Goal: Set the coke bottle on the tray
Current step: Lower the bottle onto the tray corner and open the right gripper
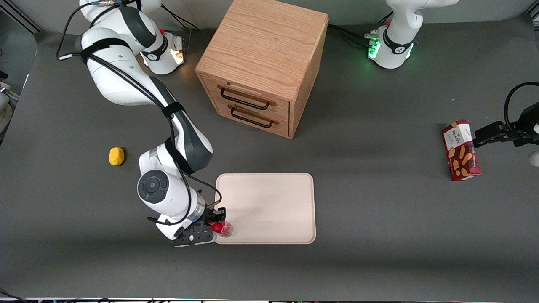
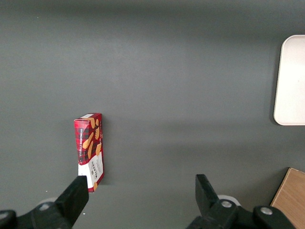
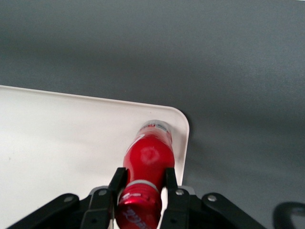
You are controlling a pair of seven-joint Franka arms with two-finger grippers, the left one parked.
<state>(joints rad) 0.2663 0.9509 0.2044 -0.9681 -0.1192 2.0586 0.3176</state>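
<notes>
The coke bottle (image 1: 222, 228), small and red with a red cap, is upright over the corner of the tray (image 1: 269, 206) that is nearest the front camera, toward the working arm's end. My right gripper (image 1: 218, 219) is shut on it. In the right wrist view the fingers (image 3: 118, 180) press the bottle (image 3: 148, 155) from both sides just below the cap, and its clear base sits close to the tray's (image 3: 57, 138) rounded corner. I cannot tell whether the base touches the tray. The tray is pale cream-pink, flat, and otherwise bare.
A wooden drawer cabinet (image 1: 263, 63) stands farther from the front camera than the tray. A small yellow object (image 1: 116, 156) lies toward the working arm's end. A red snack box (image 1: 461, 150) stands toward the parked arm's end of the table.
</notes>
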